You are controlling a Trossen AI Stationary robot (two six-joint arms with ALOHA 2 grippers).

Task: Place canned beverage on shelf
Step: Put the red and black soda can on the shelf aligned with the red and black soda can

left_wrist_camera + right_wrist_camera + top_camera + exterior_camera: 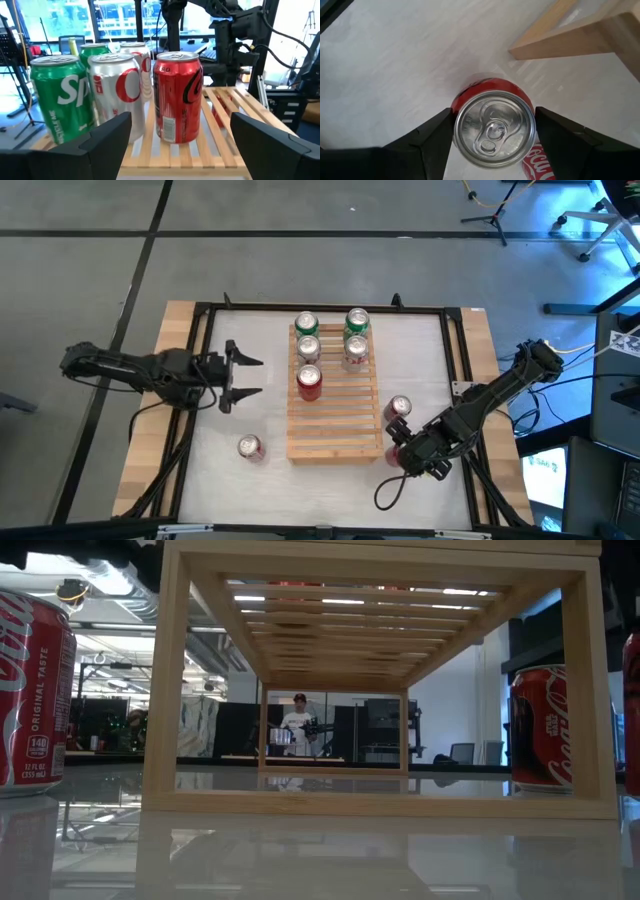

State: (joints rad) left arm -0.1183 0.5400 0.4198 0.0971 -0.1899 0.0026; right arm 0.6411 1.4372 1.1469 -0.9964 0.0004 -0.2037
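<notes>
A red can (494, 129) stands upright on the white tabletop (430, 350) just off the shelf's (335, 430) right front corner, and the right gripper (494, 132) is down over it, a dark finger (434, 142) to each side just above the silver lid, so the can is not yet clasped between them. From above, the same gripper (405, 453) sits low at the right of the slatted rack, its arm reaching in from the table's right edge. A second red can (399, 409) stands on the tabletop just behind it, beside the rack's right edge. On the shelf itself five cans are upright: two green ones (306, 325) at the back, two silver ones (355, 350) next, and a red one (309, 381) at the left middle. Another red can (249, 448) stands on the tabletop left of the rack. The left gripper (243, 377) hovers left of the shelf, fingers spread wide and holding nothing, pointing toward the cans. In the low view a person (297, 730) stands far back in the room.
</notes>
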